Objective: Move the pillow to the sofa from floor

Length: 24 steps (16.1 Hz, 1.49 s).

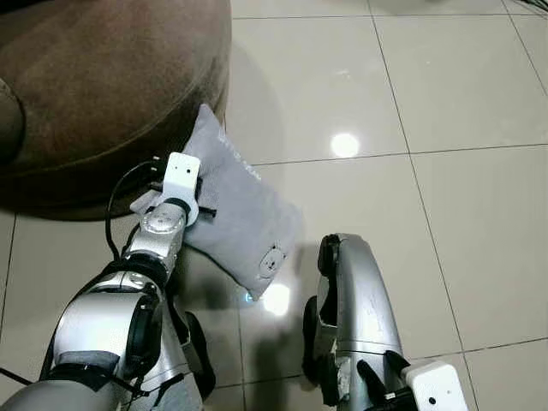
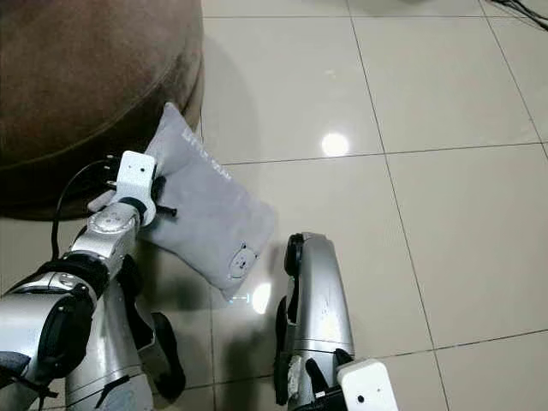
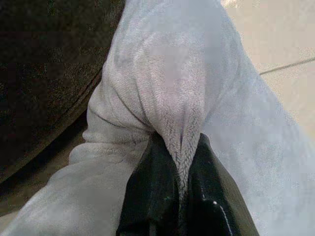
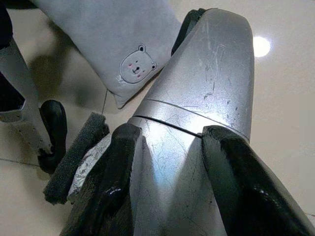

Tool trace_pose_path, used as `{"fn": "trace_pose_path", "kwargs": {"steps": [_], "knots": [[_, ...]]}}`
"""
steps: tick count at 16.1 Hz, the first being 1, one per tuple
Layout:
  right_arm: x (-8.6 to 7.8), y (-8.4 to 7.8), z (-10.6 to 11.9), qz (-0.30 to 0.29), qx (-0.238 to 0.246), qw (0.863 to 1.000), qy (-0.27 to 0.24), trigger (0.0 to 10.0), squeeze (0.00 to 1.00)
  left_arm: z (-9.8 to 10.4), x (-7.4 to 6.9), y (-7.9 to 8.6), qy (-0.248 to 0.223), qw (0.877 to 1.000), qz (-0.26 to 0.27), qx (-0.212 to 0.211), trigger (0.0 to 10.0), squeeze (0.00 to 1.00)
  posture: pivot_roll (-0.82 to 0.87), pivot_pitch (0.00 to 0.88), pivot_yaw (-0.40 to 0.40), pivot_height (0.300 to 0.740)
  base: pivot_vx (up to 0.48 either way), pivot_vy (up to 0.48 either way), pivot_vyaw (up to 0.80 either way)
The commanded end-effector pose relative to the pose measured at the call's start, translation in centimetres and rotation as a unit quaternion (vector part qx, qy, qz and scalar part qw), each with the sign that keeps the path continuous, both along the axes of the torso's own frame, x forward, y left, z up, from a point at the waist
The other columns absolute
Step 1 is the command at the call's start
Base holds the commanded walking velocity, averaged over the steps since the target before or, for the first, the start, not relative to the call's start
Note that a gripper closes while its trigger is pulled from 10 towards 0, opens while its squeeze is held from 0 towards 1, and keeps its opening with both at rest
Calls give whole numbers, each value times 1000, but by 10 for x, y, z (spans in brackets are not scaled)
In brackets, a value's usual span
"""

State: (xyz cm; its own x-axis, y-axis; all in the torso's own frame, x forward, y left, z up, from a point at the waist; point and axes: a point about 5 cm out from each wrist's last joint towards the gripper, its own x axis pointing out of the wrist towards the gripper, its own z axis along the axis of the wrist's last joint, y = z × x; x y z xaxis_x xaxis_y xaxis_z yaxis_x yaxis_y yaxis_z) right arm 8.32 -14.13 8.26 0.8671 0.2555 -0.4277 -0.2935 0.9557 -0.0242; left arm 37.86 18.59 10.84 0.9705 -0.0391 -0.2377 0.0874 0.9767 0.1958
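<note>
Left wrist view has the left gripper (image 3: 183, 172) clamped tight on a pinched fold of the grey pillow (image 1: 235, 201) — one pillow, partly lifted off the tiled floor (image 1: 445, 103) with its far corner against the brown sofa (image 1: 103, 77), a small bear face near its closest corner. The right gripper (image 4: 172, 162) hangs idle by the robot's leg, black fingers spread wide and holding nothing. The sofa is cut off at the frame edge — just its rounded front shows.
</note>
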Motion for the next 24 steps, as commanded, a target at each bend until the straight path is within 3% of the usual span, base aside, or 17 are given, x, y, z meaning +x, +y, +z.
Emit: {"fn": "trace_pose_path", "kwargs": {"steps": [1, 2, 4, 7, 9, 12, 15, 16, 17, 18, 20, 22, 23, 24], "knots": [[-5, -1, -4, -4, -1, 1000, 18, 10000, 0, 0, 0, -4, -10, 1000, -7, -21, 0, 0, -294, 415, -73, 468, 0, 0, 0], [-5, -1, -4, -4, -1, 1000, 18, 10000, 0, 2, 0, -5, -15, 999, -9, -29, 0, 0, -283, 410, -68, 468, 0, 0, 0], [0, 0, -8, -2, 0, 1000, 15, 10000, 0, 6, 2, -14, -31, 996, -24, -83, 0, 0, -258, 395, -57, 468, 0, 0, 0], [8, 2, -13, -2, 3, 1000, 10, 10000, 0, 10, 3, -28, -44, 992, -55, -105, 0, 0, -227, 371, -42, 468, 0, 0, 0], [29, 1, -24, -10, -2, 1000, 1, 10000, 0, 21, 6, -45, -67, 985, -97, -127, 0, 0, -164, 307, -12, 468, 0, 0, 0], [54, -1, -38, -19, -35, 999, -9, 10000, 0, 49, 16, -48, -109, 980, -114, -121, 0, 0, -109, 234, 9, 468, 0, 0, 0], [89, -5, -49, -50, -49, 997, -23, 10000, 0, 83, 25, -33, -153, 975, -116, -109, 0, 0, -37, 139, 28, 468, 0, 0, 0], [107, -6, -46, -66, -41, 996, -47, 10000, 0, 94, 27, -21, -162, 976, -114, -90, 0, 0, -15, 113, 34, 468, 0, 0, 0], [115, -7, -44, -70, -39, 995, -59, 10000, 0, 97, 28, -14, -164, 977, -112, -79, 0, 0, -4, 100, 35, 468, 0, 0, 0], [132, -7, -39, -79, -39, 992, -85, 10000, 0, 101, 27, 4, -161, 979, -100, -68, 0, 0, 23, 69, 36, 468, 0, 0, 0], [143, -7, -36, -85, -33, 991, -100, 10000, 0, 102, 25, 21, -159, 982, -81, -60, 0, 0, 49, 35, 40, 468, 0, 0, 0], [159, -10, -32, -102, -34, 986, -126, 10000, 0, 98, 15, 60, -159, 985, -33, -60, 0, 0, 75, 2, 42, 468, 0, 0, 0], [161, -10, -32, -103, -33, 986, -130, 10000, 0, 96, 12, 67, -160, 984, -19, -70, 0, 0, 79, 0, 43, 468, 0, 0, 0], [166, -10, -30, -110, -31, 983, -145, 10000, 0, 91, 4, 87, -166, 982, 20, -86, 0, 0, 86, 0, 45, 468, 0, 0, 0]]}}
